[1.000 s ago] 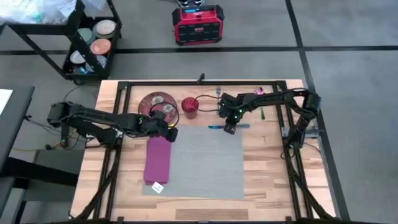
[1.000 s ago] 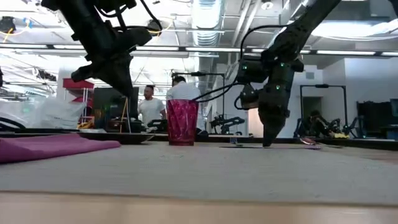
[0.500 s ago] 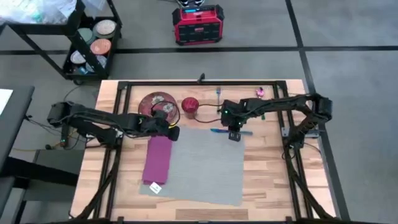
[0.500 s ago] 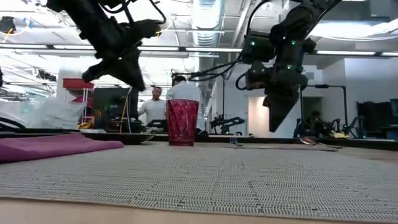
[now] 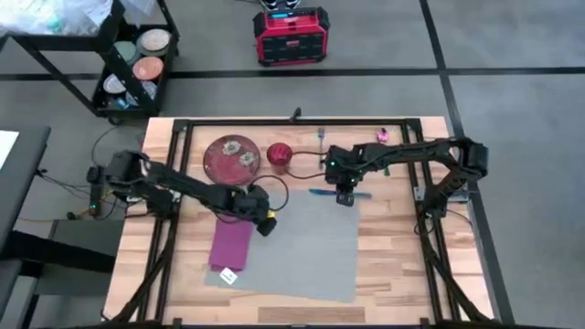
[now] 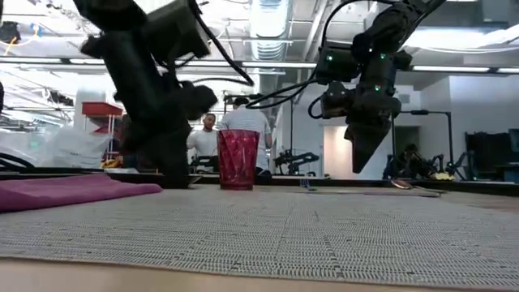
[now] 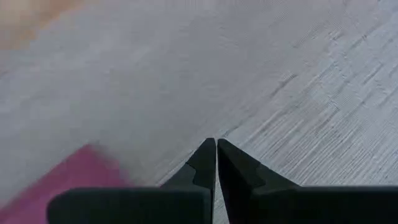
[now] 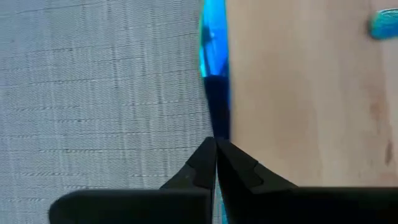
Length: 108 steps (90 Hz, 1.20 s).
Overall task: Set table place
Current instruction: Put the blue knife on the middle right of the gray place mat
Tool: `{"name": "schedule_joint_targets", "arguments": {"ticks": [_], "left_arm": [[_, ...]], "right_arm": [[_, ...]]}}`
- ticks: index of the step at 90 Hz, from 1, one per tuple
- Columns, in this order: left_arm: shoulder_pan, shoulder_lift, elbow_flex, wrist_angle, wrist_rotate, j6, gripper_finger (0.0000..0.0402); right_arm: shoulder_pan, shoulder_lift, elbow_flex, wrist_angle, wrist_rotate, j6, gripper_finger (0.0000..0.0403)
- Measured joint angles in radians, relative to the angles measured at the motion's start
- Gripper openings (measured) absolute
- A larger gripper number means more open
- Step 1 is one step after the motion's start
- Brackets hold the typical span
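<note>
The grey placemat (image 5: pixel 302 247) lies flat on the wooden table (image 5: pixel 393 265). A magenta napkin (image 5: pixel 231 245) lies along its left edge. My left gripper (image 5: pixel 267 222) is shut and points down, low over the mat beside the napkin's far end (image 7: pixel 68 177). My right gripper (image 5: pixel 345 197) is shut and hangs above the mat's far right corner, clear of the table in the low view (image 6: pixel 362 169). A blue utensil (image 8: pixel 213 37) lies right under its fingertips along the mat's far edge. My left gripper (image 7: pixel 216 142) has its shut fingertips down at the placemat's surface (image 7: pixel 298 93), coming from above. The low view is blurred, and I cannot tell whether they touch the mat.
A dark red plate (image 5: pixel 230 153) and a red cup (image 5: pixel 279 155) stand at the table's far side, beyond the mat. Small utensils (image 5: pixel 381 135) lie near the far right corner. A black shelf cart (image 5: pixel 137 64) stands off the table at far left.
My right gripper, down on the placemat's far right corner a second ago, has shifted slightly toward the near edge and risen clear. The mat's near edge has slid nearer, and the mat has turned a little. My left gripper has gone from beside the plate toward the near edge and down.
</note>
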Motion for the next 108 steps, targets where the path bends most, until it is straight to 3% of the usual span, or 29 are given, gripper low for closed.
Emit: {"name": "schedule_joint_targets", "arguments": {"ticks": [23,36,71,83,108], "left_arm": [[0.052,0.024,0.003,0.025,0.039,0.033,0.0],[0.048,0.025,0.003,0.024,0.05,-0.023,0.0],[0.033,0.026,0.002,0.025,0.065,-0.042,0.0],[0.033,0.027,0.002,0.025,0.064,-0.055,0.0],[0.033,0.028,0.001,0.033,0.063,-0.053,0.0]], "right_arm": [[-0.037,0.01,0.001,0.07,0.025,0.032,0.0],[-0.052,0.045,0.0,0.081,0.018,0.072,0.0],[0.082,0.178,0.006,0.185,-0.098,0.15,0.0],[0.156,0.129,-0.002,0.126,-0.107,0.161,0.0],[0.231,-0.086,-0.001,-0.091,0.006,0.163,0.0]]}}
